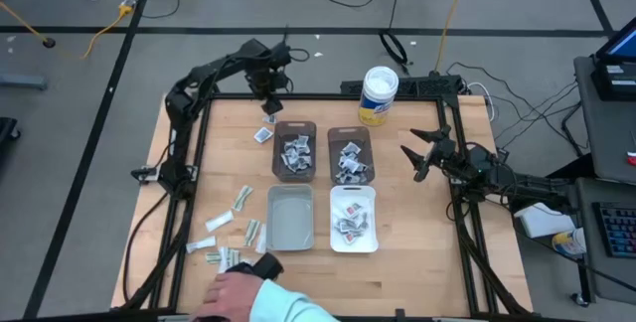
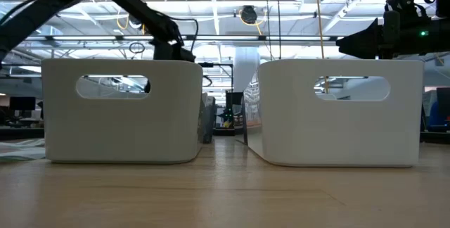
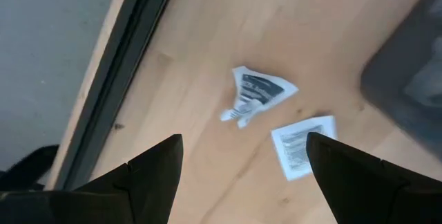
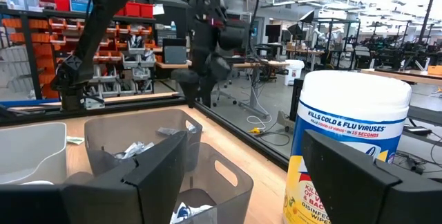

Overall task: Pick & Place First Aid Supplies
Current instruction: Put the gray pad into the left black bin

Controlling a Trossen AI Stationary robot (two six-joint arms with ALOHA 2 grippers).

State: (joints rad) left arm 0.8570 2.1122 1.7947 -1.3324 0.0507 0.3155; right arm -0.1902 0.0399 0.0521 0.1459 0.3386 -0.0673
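On the pale wooden table (image 1: 407,233), four rectangular bins sit mid-table. Nearest of these, the empty grey bin (image 1: 290,217). A person's hand (image 1: 231,294) rests at the near edge, beside scattered flat pale packets (image 1: 229,225). Beyond the grey bin, two crumpled white packets (image 3: 257,94) lie under the left gripper (image 1: 270,105), jaws apart. The right gripper (image 1: 422,153) hovers far to the grey bin's right, jaws apart. Behind: shelving, workbenches.

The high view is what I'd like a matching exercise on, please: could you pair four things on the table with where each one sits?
Things:
1. white tub
2. left gripper
3. right gripper
4. person's hand

Places:
A. at the near edge, by the loose packets
B. to the right of the two grey bins, jaws open
C. at the far edge, beside the power strip
D. above two packets near the table's far left, jaws open

Pairs: 1-C, 2-D, 3-B, 4-A
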